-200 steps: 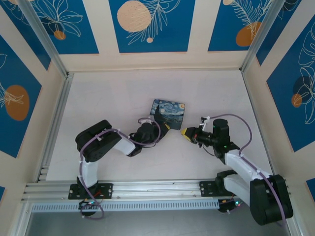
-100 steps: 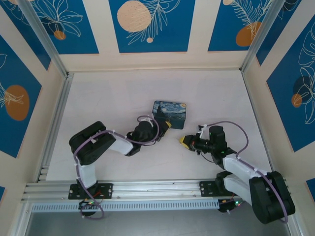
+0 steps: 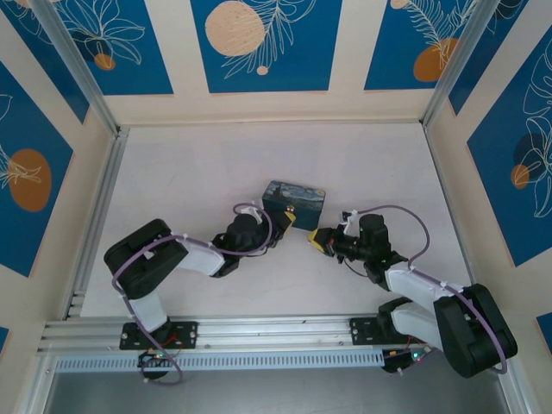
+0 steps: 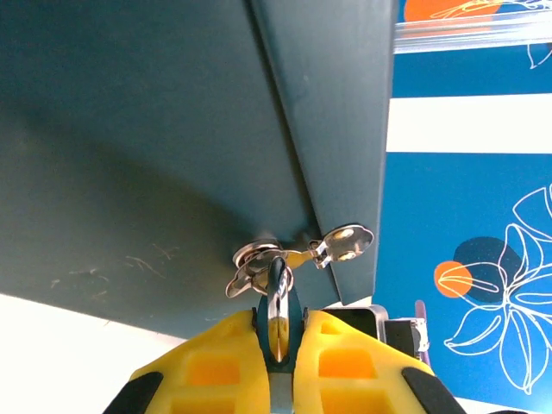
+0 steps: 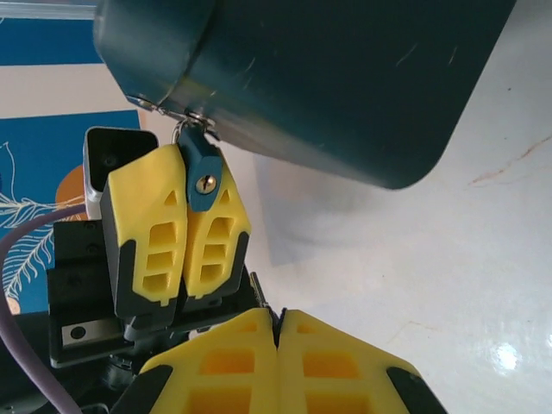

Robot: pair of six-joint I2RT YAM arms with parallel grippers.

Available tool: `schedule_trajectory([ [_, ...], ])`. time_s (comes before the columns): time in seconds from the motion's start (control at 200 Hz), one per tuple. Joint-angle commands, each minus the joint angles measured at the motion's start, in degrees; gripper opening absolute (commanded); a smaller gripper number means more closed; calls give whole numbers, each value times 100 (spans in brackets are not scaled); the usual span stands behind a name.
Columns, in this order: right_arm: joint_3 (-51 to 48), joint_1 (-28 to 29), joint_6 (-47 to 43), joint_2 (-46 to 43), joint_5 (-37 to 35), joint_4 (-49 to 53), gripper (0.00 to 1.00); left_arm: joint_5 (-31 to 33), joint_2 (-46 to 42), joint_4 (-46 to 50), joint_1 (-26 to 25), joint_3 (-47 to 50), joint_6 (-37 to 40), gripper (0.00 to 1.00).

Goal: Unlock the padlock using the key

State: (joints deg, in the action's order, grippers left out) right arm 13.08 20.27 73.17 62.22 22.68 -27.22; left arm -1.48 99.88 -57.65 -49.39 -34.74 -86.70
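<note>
1. Tabletop (image 3: 190,172), white and glossy, enclosed by cream walls carrying blue panels (image 3: 259,43) with orange discs and white leaf outlines; the two arms reach inward from the near edge
2. Dark-blue rectangular tin with a Starry-Night print (image 3: 295,197), near the middle of the tabletop, tilted so that its plain dark front side faces both wrist cameras (image 4: 172,129) (image 5: 345,78); in the right wrist view it throws a shadow on the white surface below it
3. Small silver metal hasp (image 4: 345,244) at the lower edge of the tin, where the thin shackle of the lock meets the tin's fittings
4. Small blue-grey metal padlock (image 5: 200,168) (image 4: 276,302), hanging at the hasp with its body pointing away from the tin; a round silver fitting shows on its face in the right wrist view
5. Left end effector (image 3: 285,222) (image 4: 280,345) (image 5: 185,185), yellow-tipped, at the near edge of the tin; its two pads are clamped on the padlock body, one on each side
6. Right end effector (image 3: 317,240) (image 5: 278,323), yellow-tipped, just to the right of the left one and apart from it, near the tin's near right corner; its pads are pressed together with only a fine seam between them
7. Thin dark sliver (image 5: 256,291), standing out of that seam toward the padlock; whether it is the tan-brown metal key cannot be told
</note>
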Motion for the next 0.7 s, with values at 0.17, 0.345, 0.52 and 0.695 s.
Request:
schedule_trajectory([
  [0.17,160,149,562,11,-481,-294,0,104,-302,-361,32,65,-54,0],
  [0.345,247,269,832,36,-743,-369,0,147,-363,-347,27,108,-80,0],
  [0.52,380,430,1012,196,-936,-445,0,148,-362,-385,27,131,-83,0],
  [0.695,460,612,1129,393,-1098,-574,0,182,-367,-412,10,169,-107,0],
])
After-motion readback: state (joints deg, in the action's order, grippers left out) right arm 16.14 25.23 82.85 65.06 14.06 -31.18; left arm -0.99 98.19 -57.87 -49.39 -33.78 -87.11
